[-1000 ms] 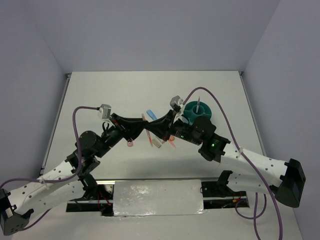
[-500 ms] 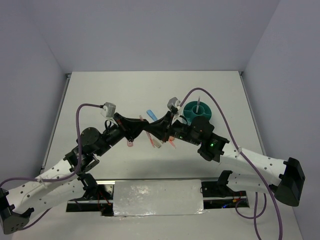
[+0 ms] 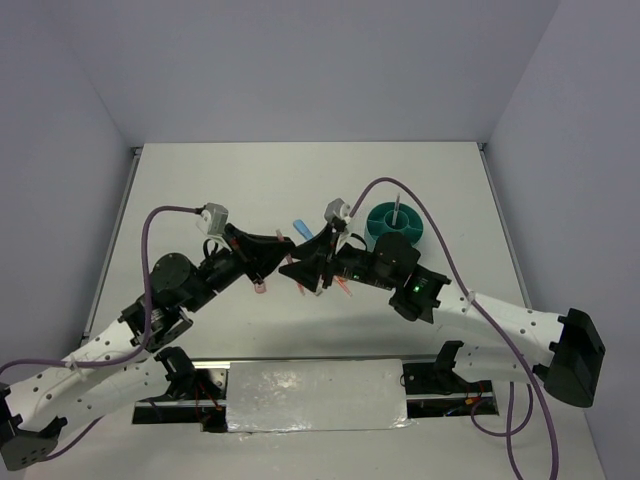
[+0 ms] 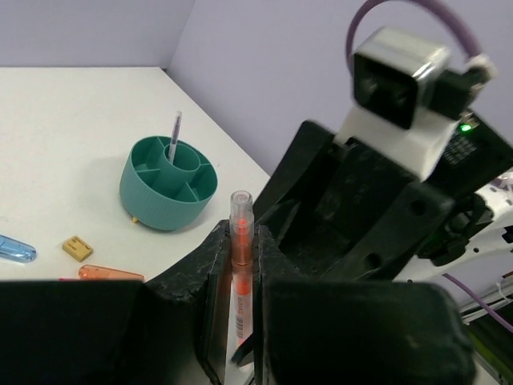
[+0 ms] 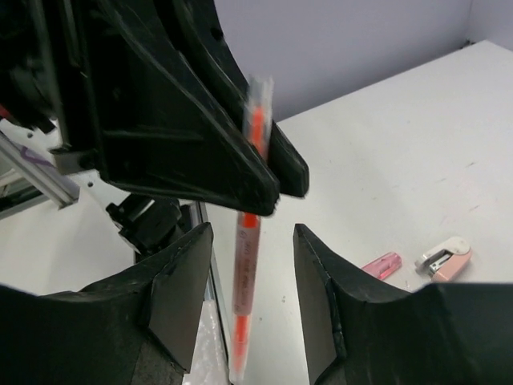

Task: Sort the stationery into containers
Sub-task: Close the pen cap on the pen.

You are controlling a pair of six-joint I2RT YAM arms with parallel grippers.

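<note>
Left gripper (image 4: 242, 253) clamps the orange-red pen (image 4: 240, 207) mid-air, near-left of the teal organiser (image 4: 160, 196), with the right gripper (image 5: 250, 269) jaws wide astride it, untouching; risk: the pen drops or skews if left releases before right closes squarely.

pen (image 4: 241, 224): clear glossy plastic w/ orange core; cup (image 4: 156, 200): matt teal plastic; table (image 4: 64, 136): smooth matt.
</note>
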